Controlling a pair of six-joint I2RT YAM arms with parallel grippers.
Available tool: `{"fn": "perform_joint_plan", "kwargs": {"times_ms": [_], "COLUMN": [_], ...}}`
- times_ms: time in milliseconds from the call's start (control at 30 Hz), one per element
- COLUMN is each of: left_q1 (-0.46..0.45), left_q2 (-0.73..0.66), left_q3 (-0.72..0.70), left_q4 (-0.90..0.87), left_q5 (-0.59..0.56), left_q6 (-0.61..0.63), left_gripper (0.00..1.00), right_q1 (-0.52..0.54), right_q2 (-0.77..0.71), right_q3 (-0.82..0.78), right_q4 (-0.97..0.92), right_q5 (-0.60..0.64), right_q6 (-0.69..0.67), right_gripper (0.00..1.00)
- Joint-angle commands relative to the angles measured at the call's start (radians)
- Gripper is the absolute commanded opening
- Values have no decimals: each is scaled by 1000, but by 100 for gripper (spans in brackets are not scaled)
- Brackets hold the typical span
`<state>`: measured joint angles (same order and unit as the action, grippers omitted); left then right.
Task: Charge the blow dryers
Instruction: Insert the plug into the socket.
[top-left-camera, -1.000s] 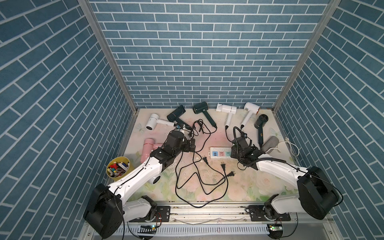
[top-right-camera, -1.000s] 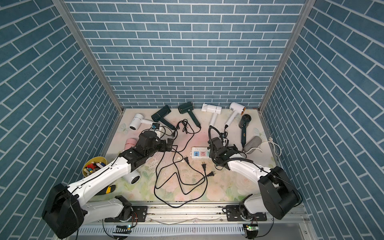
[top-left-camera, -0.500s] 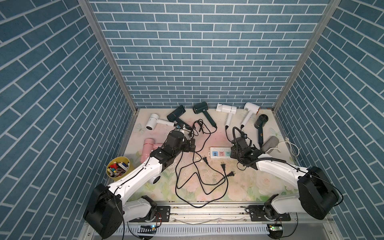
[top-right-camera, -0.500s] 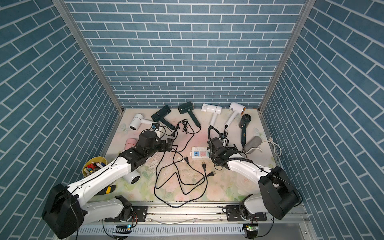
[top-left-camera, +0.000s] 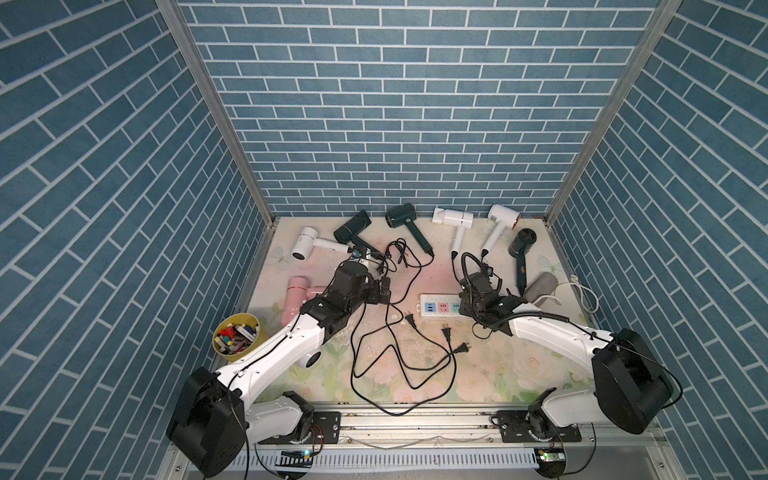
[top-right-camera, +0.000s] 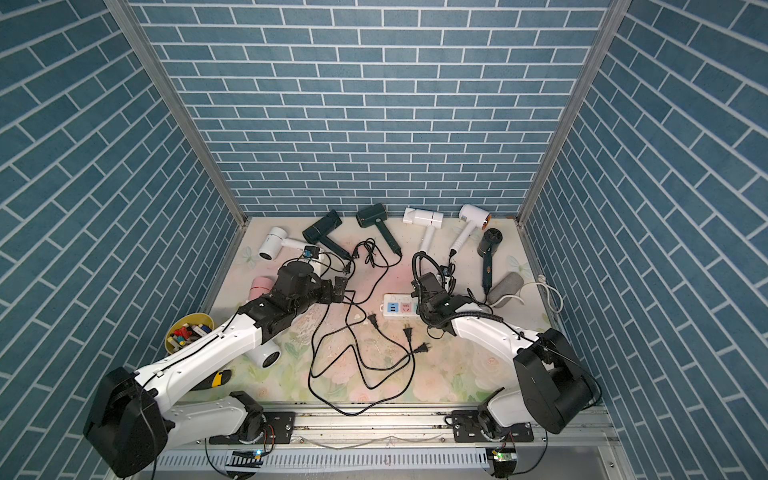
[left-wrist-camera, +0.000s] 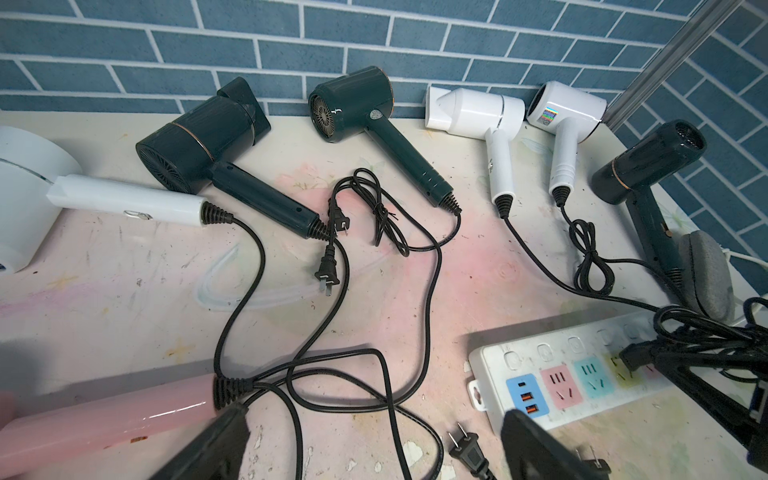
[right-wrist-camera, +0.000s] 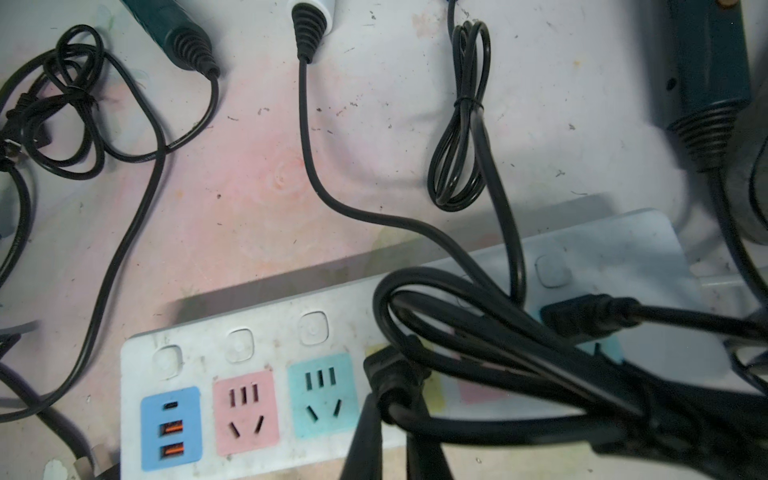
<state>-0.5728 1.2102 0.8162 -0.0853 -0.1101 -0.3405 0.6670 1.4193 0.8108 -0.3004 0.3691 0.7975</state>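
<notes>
Nearest, loose plugs lie among black cords on the table. The left gripper gapes wide and empty above the cords beside the pink dryer. The right gripper is pinched tight on a plug at the strip's yellow socket. Farthest, six dryers, white and dark, lie in a row along the back wall.

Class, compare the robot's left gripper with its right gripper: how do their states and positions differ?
The left gripper is open and empty; the right gripper is shut on a black plug. The left gripper hangs by the pink blow dryer; the right gripper is at the yellow socket of the power strip. Both have dark fingers.
</notes>
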Motion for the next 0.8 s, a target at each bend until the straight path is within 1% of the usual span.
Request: {"fn": "perform_joint_plan", "kwargs": {"times_ms": [0,333,433,633,767], "left_q1": [3,3,3,2,3], "left_q2": [-15,-15,-15,-15,-16], "left_q3": [-15,-16,-17,-17,-16], "left_q4": [16,17,16,18,19], "left_q5": [7,8,10,9,9], "left_q6": [1,1,1,0,0], "left_gripper": [99,100,100,99,99], "right_q1": [11,10,10,13,13], "right_q2": [58,112,135,135,150], "right_q3": [15,56,71,81,86], "right_q4": [-183,-229,-235,-251,-258], "right_q5": [0,7,-6,-40,-88], "right_q6": [77,110,112,112,93], "right_gripper": [0,0,0,0,0]}}
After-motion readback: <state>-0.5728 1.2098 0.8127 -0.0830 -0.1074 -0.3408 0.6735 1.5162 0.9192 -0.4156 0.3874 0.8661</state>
